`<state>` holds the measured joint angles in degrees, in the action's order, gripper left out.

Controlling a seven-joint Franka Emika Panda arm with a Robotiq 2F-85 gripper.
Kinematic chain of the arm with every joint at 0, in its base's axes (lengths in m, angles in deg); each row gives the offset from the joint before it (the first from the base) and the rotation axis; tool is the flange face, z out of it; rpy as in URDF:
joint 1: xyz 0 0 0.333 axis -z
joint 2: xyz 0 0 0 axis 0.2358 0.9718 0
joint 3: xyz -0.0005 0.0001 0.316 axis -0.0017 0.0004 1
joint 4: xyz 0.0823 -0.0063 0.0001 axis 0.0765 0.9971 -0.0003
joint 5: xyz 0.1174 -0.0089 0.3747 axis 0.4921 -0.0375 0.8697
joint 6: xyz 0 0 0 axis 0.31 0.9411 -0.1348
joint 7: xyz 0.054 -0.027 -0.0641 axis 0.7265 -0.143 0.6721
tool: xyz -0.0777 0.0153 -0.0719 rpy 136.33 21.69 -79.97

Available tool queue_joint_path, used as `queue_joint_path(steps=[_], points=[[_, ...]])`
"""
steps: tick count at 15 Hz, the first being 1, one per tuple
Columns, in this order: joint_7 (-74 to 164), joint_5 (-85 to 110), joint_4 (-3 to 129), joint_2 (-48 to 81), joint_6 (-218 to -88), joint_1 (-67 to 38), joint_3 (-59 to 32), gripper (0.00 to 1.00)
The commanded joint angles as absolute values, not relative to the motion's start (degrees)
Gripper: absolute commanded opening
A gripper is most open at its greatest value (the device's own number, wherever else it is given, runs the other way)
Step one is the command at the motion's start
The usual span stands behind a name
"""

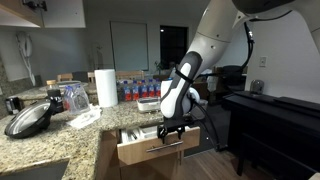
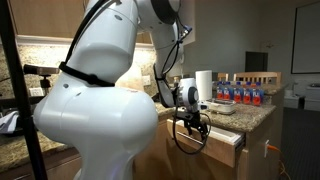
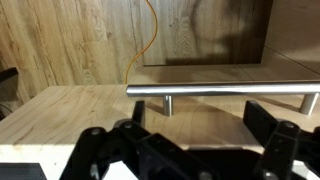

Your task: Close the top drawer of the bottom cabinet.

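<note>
The top drawer (image 1: 160,150) of the bottom cabinet (image 1: 108,160) stands pulled out, and its white cutlery tray (image 1: 138,133) shows inside. It also shows in an exterior view (image 2: 224,141). My gripper (image 1: 172,128) hangs just above the drawer's front edge, which the other exterior view (image 2: 195,125) also shows. In the wrist view the light wood drawer front (image 3: 90,105) and its silver bar handle (image 3: 225,90) cross the middle of the frame. The gripper (image 3: 200,125) is open, its two black fingers spread wide and empty just short of the handle.
The granite counter (image 1: 60,140) holds a black pan (image 1: 30,118), a paper towel roll (image 1: 106,87) and several bottles (image 1: 140,88). A dark cabinet (image 1: 270,120) stands across the narrow aisle from the drawer. An orange cable (image 3: 148,35) runs down the wood beyond the handle.
</note>
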<state>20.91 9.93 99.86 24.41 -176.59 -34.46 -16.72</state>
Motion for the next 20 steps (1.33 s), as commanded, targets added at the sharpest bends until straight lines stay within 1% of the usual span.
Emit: queue_joint_path(steps=[1, 20], points=[[18.30, 7.02, 98.30, 25.66, -177.70, -35.17, -18.67, 1.00], [20.75, 6.66, 93.41, 28.33, -176.92, -34.43, -18.71, 1.00]])
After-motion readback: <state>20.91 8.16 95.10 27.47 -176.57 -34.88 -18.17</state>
